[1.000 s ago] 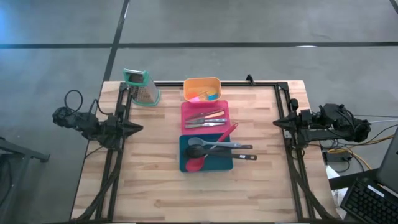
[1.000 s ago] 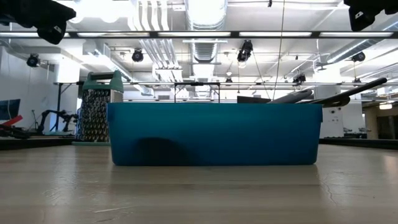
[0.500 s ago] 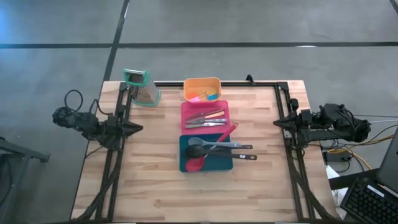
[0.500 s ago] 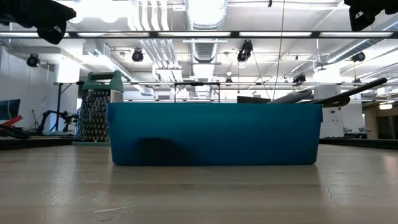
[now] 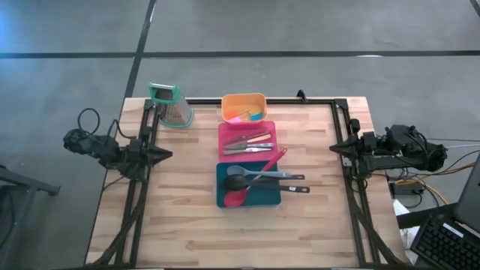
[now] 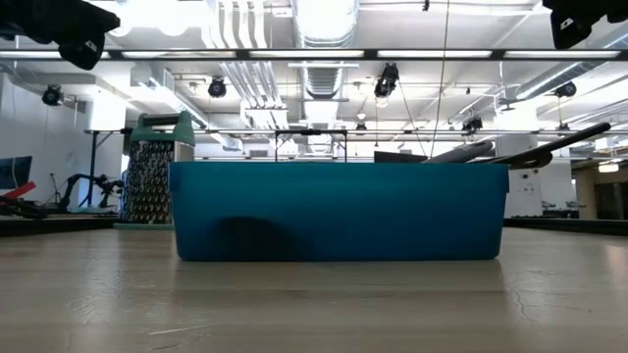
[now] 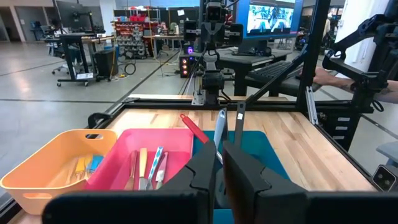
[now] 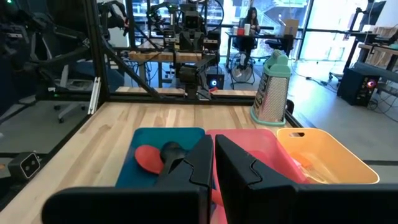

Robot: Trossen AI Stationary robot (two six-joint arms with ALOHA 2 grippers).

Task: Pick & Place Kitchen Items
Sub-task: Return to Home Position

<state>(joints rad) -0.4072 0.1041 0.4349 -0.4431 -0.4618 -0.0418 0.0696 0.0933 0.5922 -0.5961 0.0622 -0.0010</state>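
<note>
Since no loose utensil lies on the bare table (image 5: 187, 232), the sorting looks finished: small coloured pieces (image 5: 247, 115) lie in the orange tray (image 5: 225, 100), slim cutlery (image 5: 247, 142) in the pink tray (image 5: 221, 150), long spoons (image 5: 251, 178) in the teal tray (image 5: 220, 191), 2 dark handles (image 5: 297, 189) overhanging its wall toward the right arm. Both arms sit parked at the table's side edges, left gripper (image 7: 219, 177) and right gripper (image 8: 213, 163) pinched together on nothing, as far as the wrist views show. The 3 trays form a middle column with open board either side; the grater (image 5: 171, 105) stands at the far-left corner.
</note>
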